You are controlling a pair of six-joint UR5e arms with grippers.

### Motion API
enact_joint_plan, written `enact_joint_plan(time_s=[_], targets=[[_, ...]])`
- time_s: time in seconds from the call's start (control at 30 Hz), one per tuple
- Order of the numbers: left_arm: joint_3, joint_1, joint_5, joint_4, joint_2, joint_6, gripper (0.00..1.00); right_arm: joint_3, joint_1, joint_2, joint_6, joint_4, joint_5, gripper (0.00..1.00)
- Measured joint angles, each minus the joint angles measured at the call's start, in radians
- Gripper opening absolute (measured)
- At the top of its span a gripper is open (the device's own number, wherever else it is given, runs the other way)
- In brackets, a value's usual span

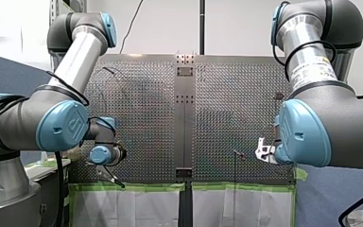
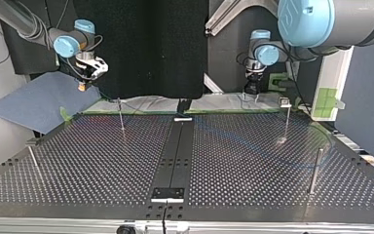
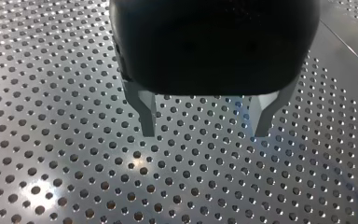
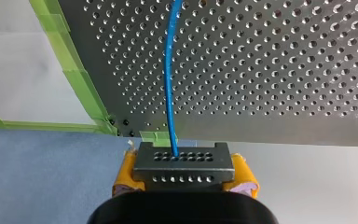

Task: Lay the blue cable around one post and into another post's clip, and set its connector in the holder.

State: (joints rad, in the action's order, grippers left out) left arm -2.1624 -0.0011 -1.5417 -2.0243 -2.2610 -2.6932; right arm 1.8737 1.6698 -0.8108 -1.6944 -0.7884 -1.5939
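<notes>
perforated table with the cable's connector held off its edge

the silver perforated metal table [image 2: 102,165] carries thin upright metal posts [image 2: 121,115], well apart. beyond the far-left corner in the top view, my right gripper [image 4: 184,173] hangs past the green-taped edge [image 4: 77,79], above a blue sheet [image 4: 37,172]. its yellow pads [image 4: 127,171] are closed on the black multi-hole connector block [image 4: 184,161], probably so that the thin blue cable [image 4: 168,79] trails freely from it across the plate, ready for routing. my left gripper [image 3: 204,122] hovers over bare plate, its metal fingers [image 3: 145,112] spread with nothing between them, likely free to guide the cable. in the top view the cable is only a faint blue arc over the table; whether it touches any post cannot be told. the far-right post there seems topped by a clip [image 2: 285,102], too small to confirm. no holder can be made out.
</notes>
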Motion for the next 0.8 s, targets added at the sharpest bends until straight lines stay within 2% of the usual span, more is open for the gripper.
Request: enact_joint_plan(time_s=[0.27, 0.8], targets=[[0.032, 0.004, -0.016, -0.050, 0.025, 0.060, 1.00, 0.000, 0.000, 0.000, 0.001, 0.005, 0.001, 0.00], [0.037, 0.016, -0.151, -0.188, 0.161, 0.198, 1.00, 0.000, 0.001, 0.000, 0.003, 0.010, 0.002, 0.00]])
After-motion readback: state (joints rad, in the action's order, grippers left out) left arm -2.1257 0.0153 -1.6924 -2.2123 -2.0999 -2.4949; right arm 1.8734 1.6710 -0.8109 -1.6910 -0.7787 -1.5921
